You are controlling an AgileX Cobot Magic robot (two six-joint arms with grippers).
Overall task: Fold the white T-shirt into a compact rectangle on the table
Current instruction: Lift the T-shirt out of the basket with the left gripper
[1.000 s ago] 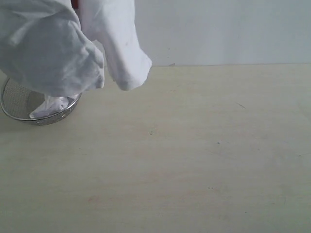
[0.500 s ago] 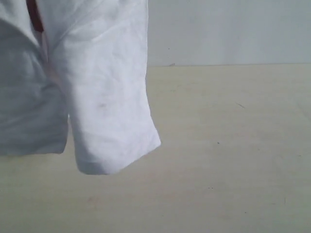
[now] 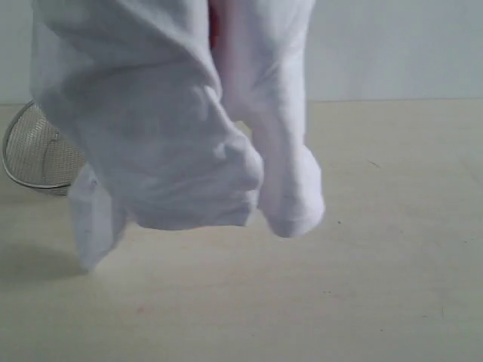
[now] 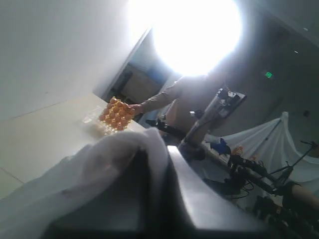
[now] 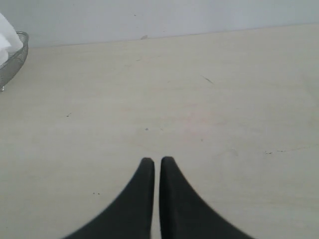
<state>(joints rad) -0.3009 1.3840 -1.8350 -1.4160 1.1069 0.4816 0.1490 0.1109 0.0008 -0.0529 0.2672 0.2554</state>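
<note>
The white T-shirt (image 3: pixel 158 151) hangs bunched above the left half of the surface (image 3: pixel 377 264), hiding part of the wire-mesh bowl (image 3: pixel 38 154) near the far left edge. The left fingers (image 4: pixel 199 204) are clamped on its cloth. The right fingers (image 5: pixel 172 199) are pressed together, holding nothing.

On view: 1 white T-shirt (image 3: pixel 151 136), 1 wire-mesh bowl (image 3: pixel 34 154) and 1 table (image 3: pixel 377 264).

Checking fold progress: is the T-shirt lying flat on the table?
No, the white T-shirt hangs bunched over the table, not spread flat.
</note>
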